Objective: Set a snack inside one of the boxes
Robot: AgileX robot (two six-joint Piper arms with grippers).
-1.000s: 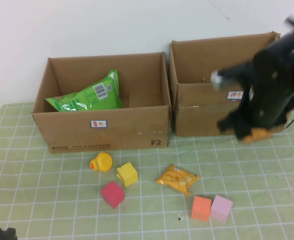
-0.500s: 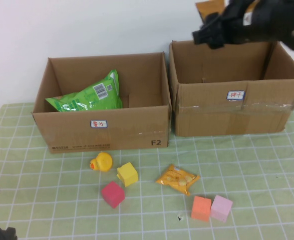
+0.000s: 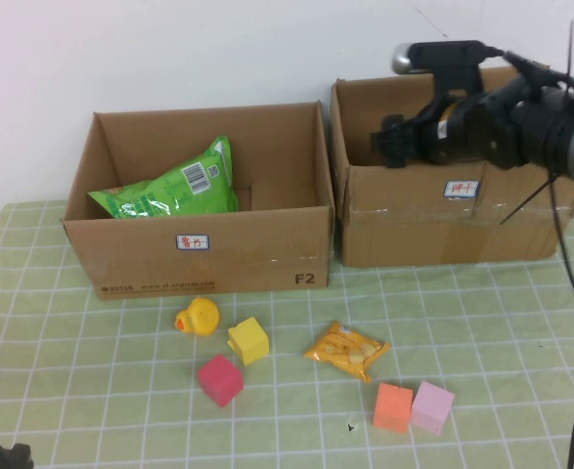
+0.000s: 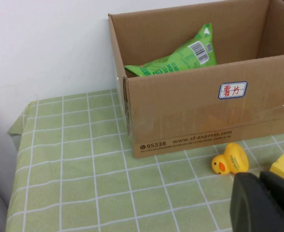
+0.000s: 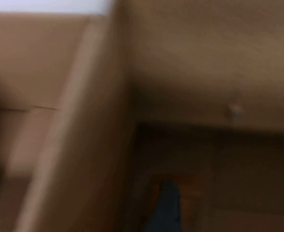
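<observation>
So the right end effector is hanging over the open top of the right box, up near that box's left wall, with the arm stretched in from the right side. Honestly can't tell if its fingers are spread or pressed together, the wrist camera there just shows blurry cardboard walls and a dark tip at the bottom. Can't see anything held in it either.

The left end effector is parked high above the near left corner of the counter, well away from everything. Only a dark chunk of it shows in its own camera, so no idea if it's spread or closed.

Snack situation: a green chip bag is sitting inside the left box, leaning toward the back left. A small orange snack packet is lying flat on the green checked counter out in front, roughly below the gap between the two boxes.

Other stuff on the counter: a yellow duck just in front of the left box, a yellow cube right beside it, a red cube a bit nearer, and an orange cube touching a pink cube near the front edge.
</observation>
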